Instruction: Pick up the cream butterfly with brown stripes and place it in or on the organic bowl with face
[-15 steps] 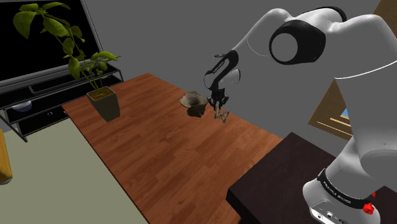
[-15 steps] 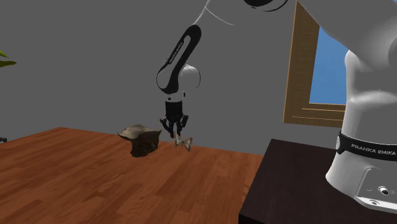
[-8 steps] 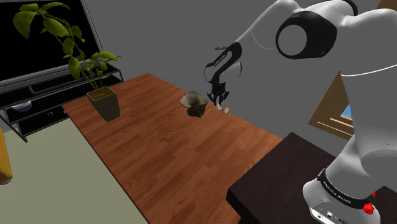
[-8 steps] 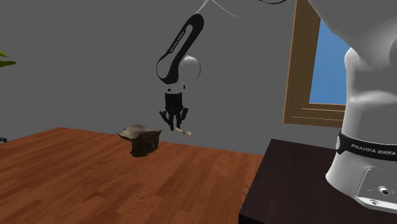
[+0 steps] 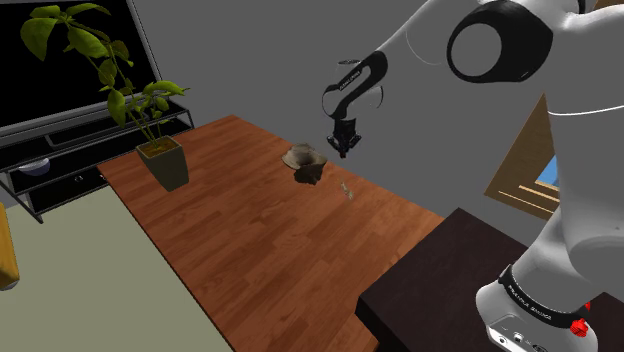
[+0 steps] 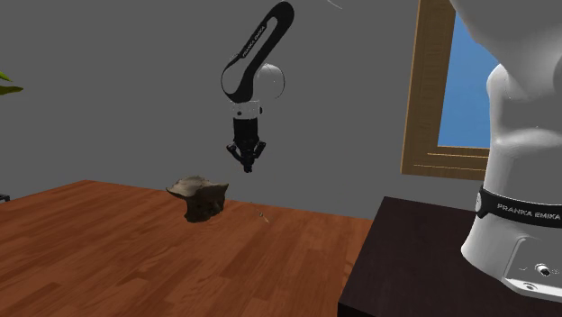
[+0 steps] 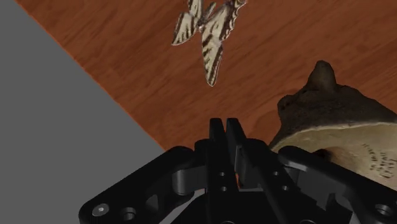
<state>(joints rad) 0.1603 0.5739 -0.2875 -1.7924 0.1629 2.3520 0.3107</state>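
Note:
The cream butterfly with brown stripes (image 7: pixel 207 32) lies flat on the wooden table (image 5: pixel 230 240), apart from the gripper; it shows as a small pale speck (image 5: pixel 347 190) (image 6: pixel 262 215) just beside the bowl. The brownish, irregular bowl (image 5: pixel 305 163) (image 6: pixel 199 196) (image 7: pixel 337 127) stands on the table near its far edge. My black gripper (image 5: pixel 343 150) (image 6: pixel 249 167) (image 7: pixel 224 127) hangs well above the table, between bowl and butterfly, pointing down. Its fingers meet with nothing between them.
A potted plant (image 5: pixel 160 150) stands at the table's corner on the shoulder view's left. Behind it is a low media shelf (image 5: pixel 60 165) under a black screen. The dark stand (image 5: pixel 440 280) adjoins the table's near end. A wood-framed window (image 6: pixel 450 90) is on the wall.
The gripper has risen steadily away from the table. The butterfly, carried in the fingers in the earlier frames, has left them and now lies on the table; the fingers are shut empty.

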